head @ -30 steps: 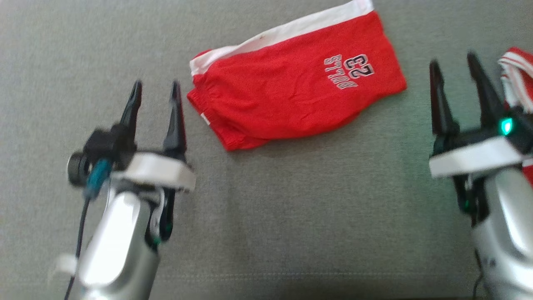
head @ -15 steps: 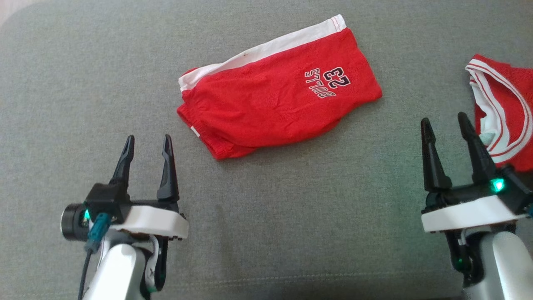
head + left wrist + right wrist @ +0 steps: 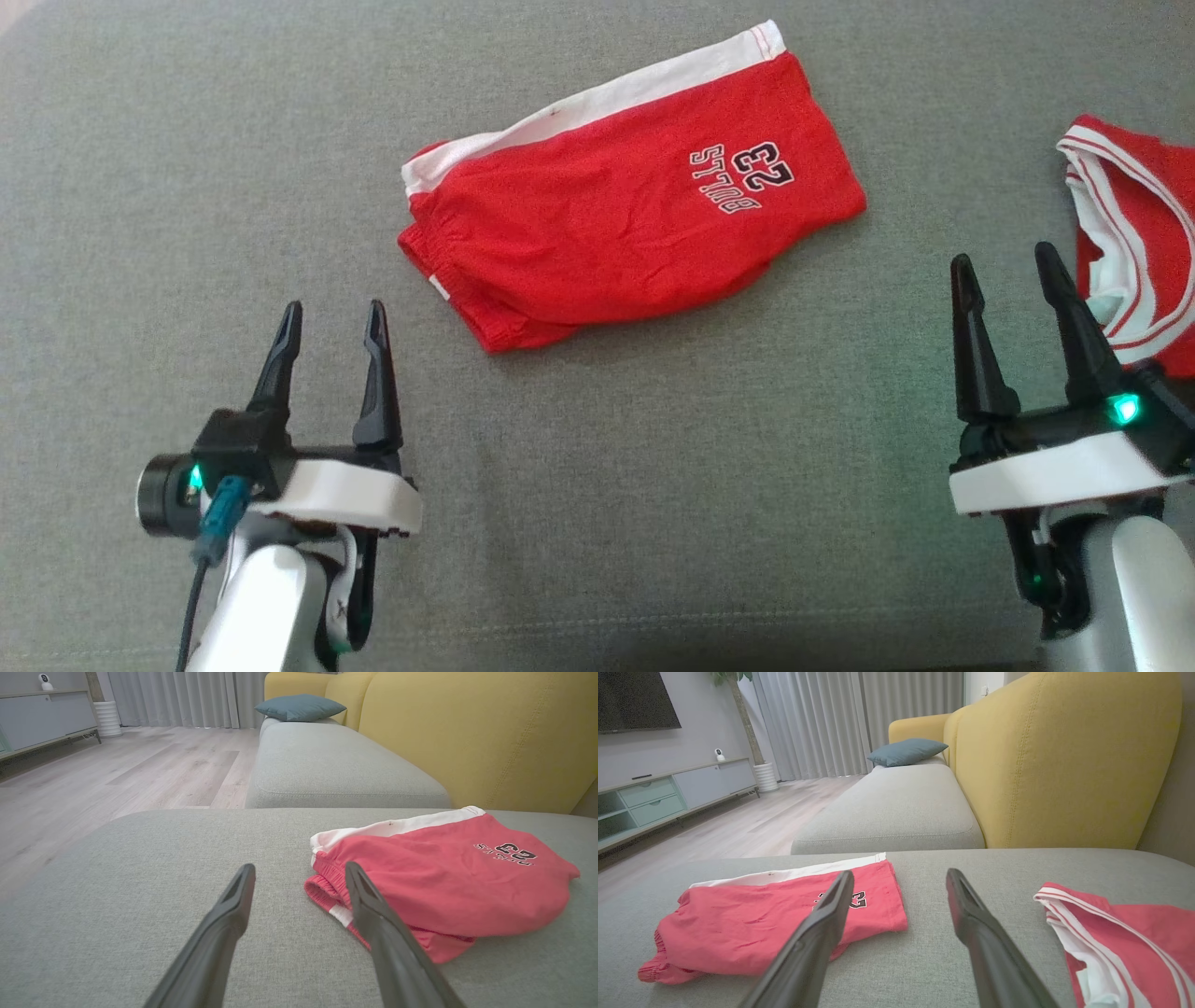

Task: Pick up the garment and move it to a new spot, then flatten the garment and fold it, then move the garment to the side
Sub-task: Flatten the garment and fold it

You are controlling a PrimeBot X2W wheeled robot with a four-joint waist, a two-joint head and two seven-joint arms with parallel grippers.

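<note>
Grey sofa cushion (image 3: 597,523) serves as the work surface. Red shorts (image 3: 616,215) lie at its middle, doubled over flat, so the fold looks done. Left gripper (image 3: 334,308) and right gripper (image 3: 1003,257) hover on either side, jaws wide and empty, likely poised to shift the shorts aside. A red jersey (image 3: 1139,243) lies at the right edge.

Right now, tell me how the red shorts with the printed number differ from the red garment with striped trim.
The red fabric shorts lie wholly in the head view; the red garment with striped trim is cut off at that view's right edge. The shorts carry a printed 23; the striped garment shows no print. Both lie on the grey fabric cushion.
</note>
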